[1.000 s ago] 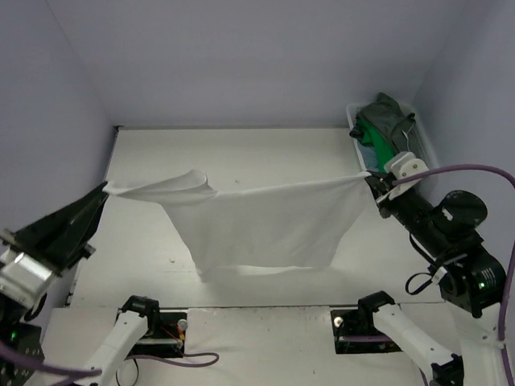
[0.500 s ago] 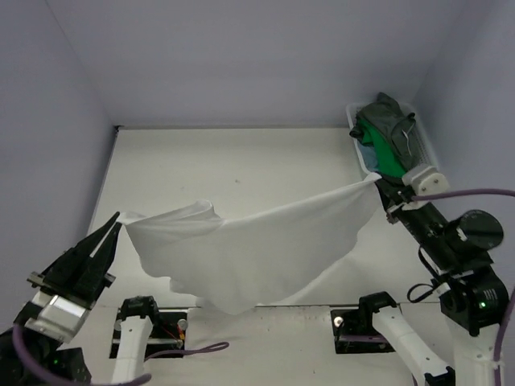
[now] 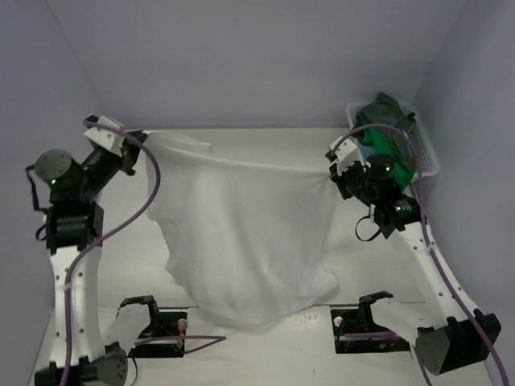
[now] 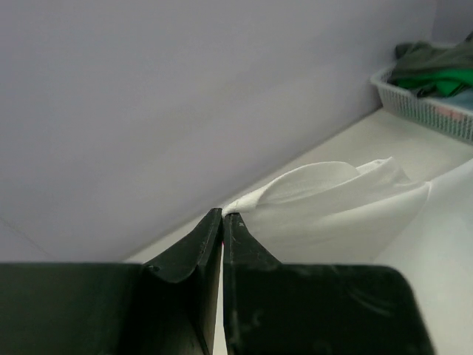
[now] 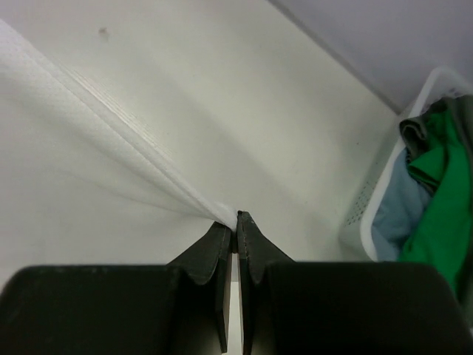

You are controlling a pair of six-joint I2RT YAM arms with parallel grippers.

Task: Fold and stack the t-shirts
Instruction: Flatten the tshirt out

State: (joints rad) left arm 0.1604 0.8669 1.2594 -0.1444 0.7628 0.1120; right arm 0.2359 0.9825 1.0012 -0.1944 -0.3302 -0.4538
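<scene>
**Materials.** The white t-shirt [image 3: 241, 233] was thin, soft cloth. The right wrist view showed a fine mesh-like weave. It hung as a broad sheet with shallow vertical folds, its top edge pulled nearly taut between my two claws. Its lower hem sagged toward the near edge of the table [image 3: 265, 145]; I could not confirm whether it rested there. One sleeve [image 4: 318, 181] curled over in a loose arch just beside my left gripper [image 4: 222, 216].

**Claws.** My left gripper's black fingers were pressed together on one upper corner of the white cloth, with only a hairline seam between them. My right gripper [image 5: 236, 217] was likewise clamped on the opposite corner, and the hem ran away from it as a tight, ridged band.

**Other shirts.** These lay heaped in the white mesh basket [image 5: 361, 218] at the far right corner. The dark grey-green shirt [image 3: 390, 108] was on top and the bright green shirt [image 3: 394, 149] draped below it. The teal-blue shirt [image 5: 399, 200] lay against the basket wall. The basket stood near my right gripper but apart from it.

**Clearance.** Smooth pale table surface showed behind the held shirt up to the rear, and also to its left. Plain walls [image 3: 241, 64] closed the rear and both sides.
</scene>
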